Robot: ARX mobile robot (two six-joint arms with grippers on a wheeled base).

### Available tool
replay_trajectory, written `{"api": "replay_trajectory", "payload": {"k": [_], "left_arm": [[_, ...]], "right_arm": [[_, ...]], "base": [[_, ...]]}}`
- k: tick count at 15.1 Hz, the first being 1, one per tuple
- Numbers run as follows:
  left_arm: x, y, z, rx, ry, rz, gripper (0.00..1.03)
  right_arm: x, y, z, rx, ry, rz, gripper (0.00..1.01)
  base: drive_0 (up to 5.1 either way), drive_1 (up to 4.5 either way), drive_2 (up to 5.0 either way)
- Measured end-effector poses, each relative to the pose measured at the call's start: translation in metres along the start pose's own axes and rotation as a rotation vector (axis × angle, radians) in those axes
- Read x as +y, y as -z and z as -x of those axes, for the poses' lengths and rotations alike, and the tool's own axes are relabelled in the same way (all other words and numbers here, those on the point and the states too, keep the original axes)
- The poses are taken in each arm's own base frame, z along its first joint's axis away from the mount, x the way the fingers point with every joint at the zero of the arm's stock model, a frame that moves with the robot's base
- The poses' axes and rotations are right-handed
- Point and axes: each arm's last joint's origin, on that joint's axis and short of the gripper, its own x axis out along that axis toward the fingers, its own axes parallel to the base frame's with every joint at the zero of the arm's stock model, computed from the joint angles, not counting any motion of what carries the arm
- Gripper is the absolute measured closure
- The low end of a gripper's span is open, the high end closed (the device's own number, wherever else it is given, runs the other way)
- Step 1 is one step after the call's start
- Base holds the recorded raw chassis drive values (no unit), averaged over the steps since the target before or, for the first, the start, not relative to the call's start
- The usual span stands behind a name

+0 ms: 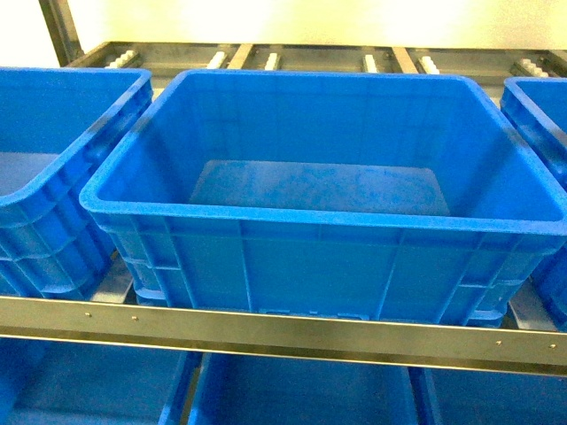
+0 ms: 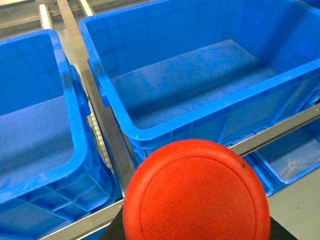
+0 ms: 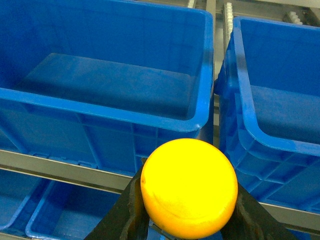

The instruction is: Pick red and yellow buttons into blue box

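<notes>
The blue box (image 1: 319, 217) stands empty in the middle of the shelf in the head view; neither gripper shows there. In the left wrist view the red button's round cap (image 2: 196, 192) fills the lower middle, held in my left gripper (image 2: 196, 225), whose dark fingers barely show at the cap's lower edges. It hangs in front of and below the blue box's near rim (image 2: 200, 117). In the right wrist view my right gripper (image 3: 190, 200) is shut on the yellow button (image 3: 189, 187), with black fingers (image 3: 132, 210) on both sides. It hovers before the box's front wall (image 3: 100, 107).
Similar blue crates flank the box on the left (image 1: 53, 177) and right (image 1: 540, 115). A metal shelf rail (image 1: 283, 332) runs along the front, with more blue crates (image 1: 301, 394) on the level below. Roller tracks (image 1: 266, 60) lie behind.
</notes>
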Motion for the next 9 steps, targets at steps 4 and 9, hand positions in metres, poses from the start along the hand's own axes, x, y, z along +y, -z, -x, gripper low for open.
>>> {"api": "replay_trajectory", "payload": {"k": [4,9], "left_arm": [[0.0003,-0.0002,0.0003,-0.002,-0.002,-0.001,0.8],[0.0004,0.0004,-0.0002,0.002,-0.002,0.002,0.8]], "right_arm": [[0.0,-0.0001,0.0,-0.001,0.0,0.0,0.71],[0.0,-0.0001,0.0,-0.002,-0.001,0.0,0.71]], "base": [[0.0,2.08,-2.1],[0.0,1.67,-1.7]]}}
